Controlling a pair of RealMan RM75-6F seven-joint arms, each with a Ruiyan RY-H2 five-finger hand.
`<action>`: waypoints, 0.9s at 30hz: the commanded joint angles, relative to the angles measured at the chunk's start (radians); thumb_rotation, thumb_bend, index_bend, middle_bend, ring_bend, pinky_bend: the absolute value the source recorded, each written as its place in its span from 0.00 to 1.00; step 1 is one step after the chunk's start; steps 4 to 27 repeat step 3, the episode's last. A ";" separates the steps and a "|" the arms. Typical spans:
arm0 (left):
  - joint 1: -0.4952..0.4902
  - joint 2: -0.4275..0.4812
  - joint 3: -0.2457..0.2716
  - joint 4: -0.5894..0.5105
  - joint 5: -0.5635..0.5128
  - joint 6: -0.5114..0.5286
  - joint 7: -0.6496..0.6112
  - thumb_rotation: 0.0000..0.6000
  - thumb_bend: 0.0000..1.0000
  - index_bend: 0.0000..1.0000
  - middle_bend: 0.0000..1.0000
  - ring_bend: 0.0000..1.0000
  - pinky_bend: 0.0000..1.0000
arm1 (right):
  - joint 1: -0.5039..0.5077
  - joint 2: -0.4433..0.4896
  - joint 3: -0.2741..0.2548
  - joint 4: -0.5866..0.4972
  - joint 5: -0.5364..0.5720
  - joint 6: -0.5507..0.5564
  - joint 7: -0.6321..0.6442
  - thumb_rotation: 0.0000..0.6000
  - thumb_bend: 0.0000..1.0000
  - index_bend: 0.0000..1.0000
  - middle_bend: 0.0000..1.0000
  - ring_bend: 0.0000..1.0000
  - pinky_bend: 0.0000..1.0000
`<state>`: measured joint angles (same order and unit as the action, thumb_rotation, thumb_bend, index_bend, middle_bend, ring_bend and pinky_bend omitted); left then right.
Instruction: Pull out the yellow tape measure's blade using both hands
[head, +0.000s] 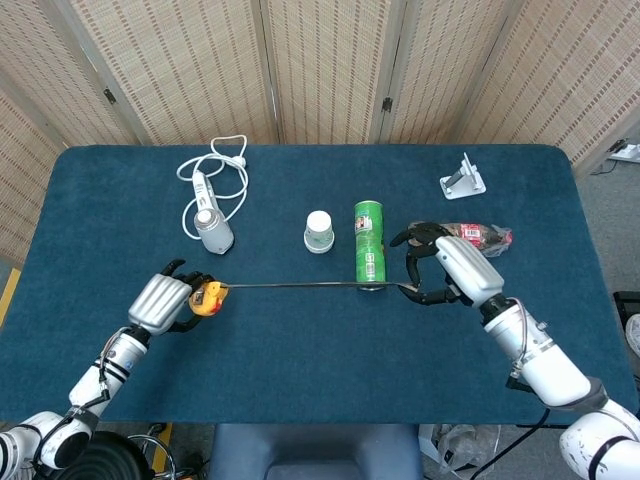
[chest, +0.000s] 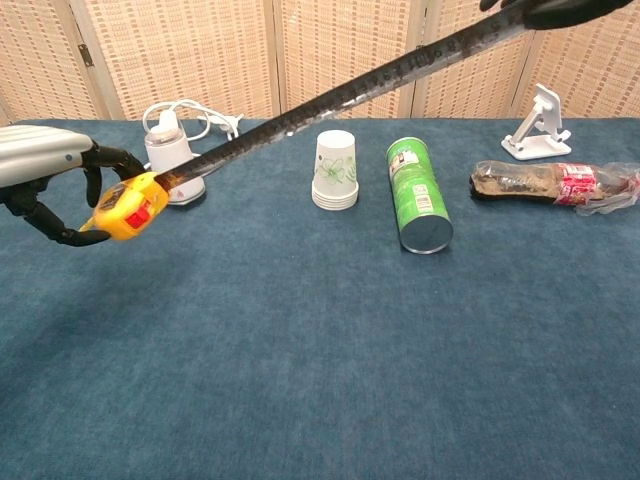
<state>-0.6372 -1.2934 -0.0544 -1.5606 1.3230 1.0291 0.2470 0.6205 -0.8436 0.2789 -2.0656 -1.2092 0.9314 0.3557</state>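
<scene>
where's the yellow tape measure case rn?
The yellow tape measure case is front-left in the head view, gripped by the left robot hand, below the white handheld device; its blade runs right.

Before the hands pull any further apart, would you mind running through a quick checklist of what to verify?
1. Left hand grips the yellow tape measure case: ok.
2. Right hand holds the blade tip: ok in the head view; the chest view crops most of that hand.
3. Blade runs straight between the hands, no kink or sag: ok.
4. Blade passes above the paper cup stack and the lying green can without touching: ok, judging by the chest view.
5. Room for the right hand to travel: ok, the hand is well above the bottle lying on the table.
6. Blade length left inside the case: cannot tell.
</scene>
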 joint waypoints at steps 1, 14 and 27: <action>0.003 -0.001 0.003 0.007 0.001 -0.004 0.000 1.00 0.42 0.56 0.55 0.47 0.15 | -0.040 0.042 0.001 0.014 -0.055 0.019 0.074 1.00 0.48 0.77 0.31 0.21 0.12; 0.004 -0.003 0.003 0.011 0.000 -0.007 0.001 1.00 0.42 0.56 0.55 0.47 0.15 | -0.053 0.060 0.001 0.015 -0.077 0.027 0.098 1.00 0.48 0.77 0.31 0.21 0.12; 0.004 -0.003 0.003 0.011 0.000 -0.007 0.001 1.00 0.42 0.56 0.55 0.47 0.15 | -0.053 0.060 0.001 0.015 -0.077 0.027 0.098 1.00 0.48 0.77 0.31 0.21 0.12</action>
